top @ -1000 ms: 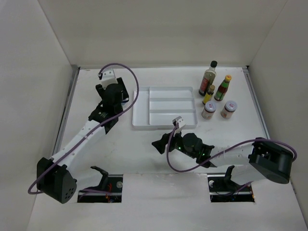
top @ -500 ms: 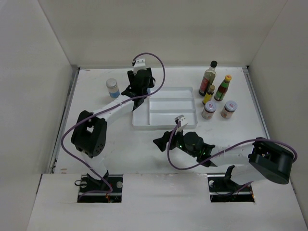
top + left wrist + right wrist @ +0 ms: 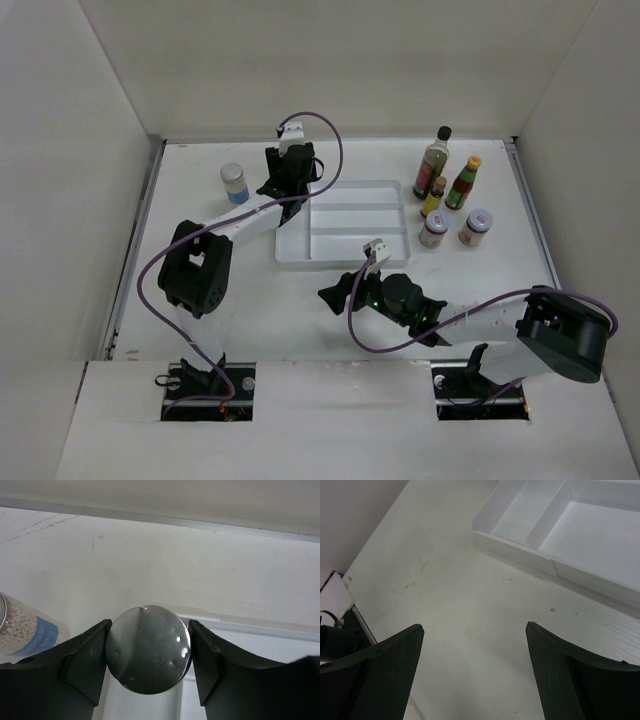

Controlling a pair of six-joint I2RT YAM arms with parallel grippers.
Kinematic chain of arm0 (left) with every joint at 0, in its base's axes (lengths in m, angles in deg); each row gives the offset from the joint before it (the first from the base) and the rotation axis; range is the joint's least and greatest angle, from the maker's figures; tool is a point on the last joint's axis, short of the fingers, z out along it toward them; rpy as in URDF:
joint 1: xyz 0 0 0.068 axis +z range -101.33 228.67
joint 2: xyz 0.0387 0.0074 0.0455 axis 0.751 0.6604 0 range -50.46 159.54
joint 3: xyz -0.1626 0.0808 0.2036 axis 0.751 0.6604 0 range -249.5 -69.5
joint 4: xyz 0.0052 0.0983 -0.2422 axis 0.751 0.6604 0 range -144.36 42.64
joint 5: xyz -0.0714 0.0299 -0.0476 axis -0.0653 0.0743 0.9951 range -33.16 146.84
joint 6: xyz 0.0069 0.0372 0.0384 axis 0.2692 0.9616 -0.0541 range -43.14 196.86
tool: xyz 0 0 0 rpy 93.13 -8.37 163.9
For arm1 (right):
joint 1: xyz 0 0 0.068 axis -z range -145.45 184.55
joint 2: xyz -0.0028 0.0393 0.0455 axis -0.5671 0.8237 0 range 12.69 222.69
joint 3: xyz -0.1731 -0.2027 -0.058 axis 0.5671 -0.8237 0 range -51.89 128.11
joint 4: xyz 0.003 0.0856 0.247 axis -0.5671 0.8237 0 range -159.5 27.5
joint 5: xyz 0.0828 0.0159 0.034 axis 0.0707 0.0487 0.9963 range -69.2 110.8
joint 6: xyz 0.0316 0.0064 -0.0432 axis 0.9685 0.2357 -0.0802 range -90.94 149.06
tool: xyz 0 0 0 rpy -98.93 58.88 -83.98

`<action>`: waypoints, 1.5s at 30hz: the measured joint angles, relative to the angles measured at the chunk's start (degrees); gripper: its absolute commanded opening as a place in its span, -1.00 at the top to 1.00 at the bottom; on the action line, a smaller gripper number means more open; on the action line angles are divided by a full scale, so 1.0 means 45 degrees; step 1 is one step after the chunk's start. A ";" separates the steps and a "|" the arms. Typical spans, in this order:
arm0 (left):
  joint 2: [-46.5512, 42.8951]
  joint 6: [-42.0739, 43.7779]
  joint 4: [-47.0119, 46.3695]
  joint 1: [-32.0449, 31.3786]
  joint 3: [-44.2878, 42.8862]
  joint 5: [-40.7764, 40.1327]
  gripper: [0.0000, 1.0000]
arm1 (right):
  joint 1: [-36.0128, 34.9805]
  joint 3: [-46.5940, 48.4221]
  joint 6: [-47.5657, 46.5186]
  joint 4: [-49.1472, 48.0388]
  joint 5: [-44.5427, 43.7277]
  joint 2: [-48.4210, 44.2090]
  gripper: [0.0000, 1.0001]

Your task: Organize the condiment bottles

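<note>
My left gripper (image 3: 290, 178) is at the tray's back left corner, shut on a grey-lidded jar whose round metal lid (image 3: 148, 649) sits between both fingers in the left wrist view. The second grey-lidded, blue-labelled jar (image 3: 234, 183) stands to its left and shows at the left edge of the left wrist view (image 3: 25, 630). At the back right stand the tall dark bottle (image 3: 434, 150), the small yellow bottle (image 3: 433, 197), the yellow-capped red-labelled bottle (image 3: 463, 182) and two white-lidded jars (image 3: 433, 231) (image 3: 476, 228). My right gripper (image 3: 335, 297) is open and empty (image 3: 472, 627) over bare table in front of the tray.
The white divided tray (image 3: 350, 218) lies in the middle with nothing in its compartments; its near corner shows in the right wrist view (image 3: 555, 515) and its rim in the left wrist view (image 3: 250, 627). White walls close the table on three sides.
My left gripper has swung right from the back left of the table to the tray's corner with one grey-lidded jar. The other jar stays uncovered. The right arm has not moved.
</note>
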 measured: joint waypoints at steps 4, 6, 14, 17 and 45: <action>0.0413 0.0039 -0.0291 0.0005 0.0000 0.0005 -0.05 | 0.0000 0.0000 0.0000 0.0000 0.0000 0.0000 -0.82; 0.0680 0.0039 -0.0466 0.0029 0.0000 0.0000 -0.33 | 0.0005 0.0000 0.0000 0.0000 0.0000 0.0000 -0.83; 0.0447 0.0063 -0.1229 0.0049 0.0311 -0.0209 -0.86 | 0.0083 0.0000 0.0005 0.0000 0.0005 0.0000 -0.91; -0.0510 0.0078 -0.1132 0.0010 0.0733 -0.0248 -0.86 | 0.0083 0.0000 0.0005 0.0000 0.0005 0.0005 -0.92; -0.0962 -0.0986 0.1443 0.4095 0.1423 0.0835 -0.60 | 0.0083 0.0000 0.0000 0.0005 0.0005 0.0058 -1.00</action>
